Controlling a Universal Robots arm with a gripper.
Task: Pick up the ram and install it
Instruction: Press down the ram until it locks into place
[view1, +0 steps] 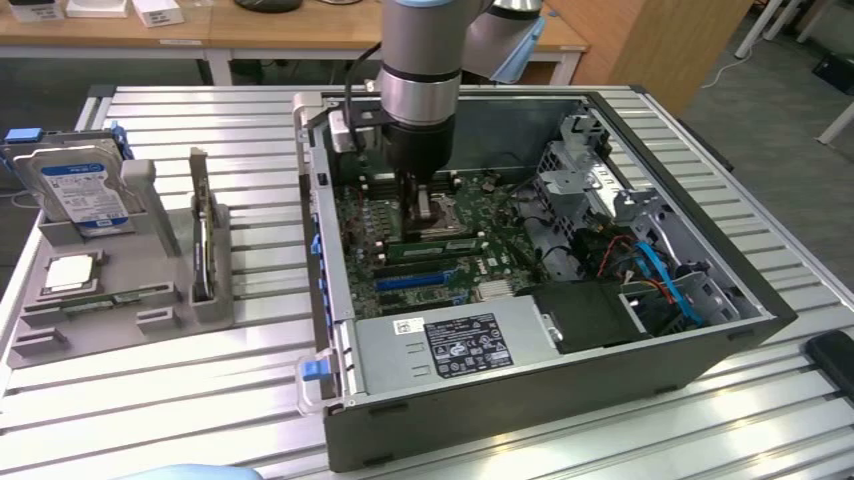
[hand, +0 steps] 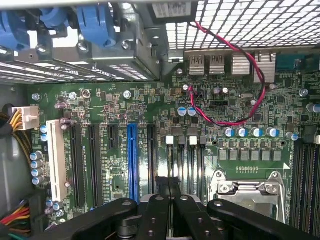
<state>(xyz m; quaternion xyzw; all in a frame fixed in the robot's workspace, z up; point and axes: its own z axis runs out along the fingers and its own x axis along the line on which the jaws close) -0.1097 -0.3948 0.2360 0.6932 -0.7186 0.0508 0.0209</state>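
Arm reaches down into the open computer case (view1: 534, 330); gripper (view1: 416, 190) low over the motherboard (view1: 427, 250), close to the processor socket (view1: 438, 207). In the exterior view the fingers show below the arm's body. In the wrist view the gripper (hand: 169, 187) has its black fingers (hand: 161, 210) pressed together, nothing seen between them.

Ram (view1: 438, 243): a green stick lies in a memory slot on the motherboard, just beside the socket, toward the power supply (view1: 454, 345). Whether it is fully seated cannot be told. Gripper is on its top edge.

Wrist view: the fingers hide the board below them; socket (hand: 247, 187) partly cut off by the finger links. Blue expansion slot (hand: 132, 157) and white slot (hand: 56, 157) plain to see; red-and-black wire (hand: 227, 45) loops across the rear ports. Board lettering too small to read.

Gray parts tray (view1: 120, 290) sits on the table (view1: 267, 370) at the exterior view's left, well apart from the case. It holds a hard drive (view1: 87, 190) upright with a blue-white label, text illegible, and a square silver chip (view1: 71, 272) lying flat. Power supply label black with white print, not readable.
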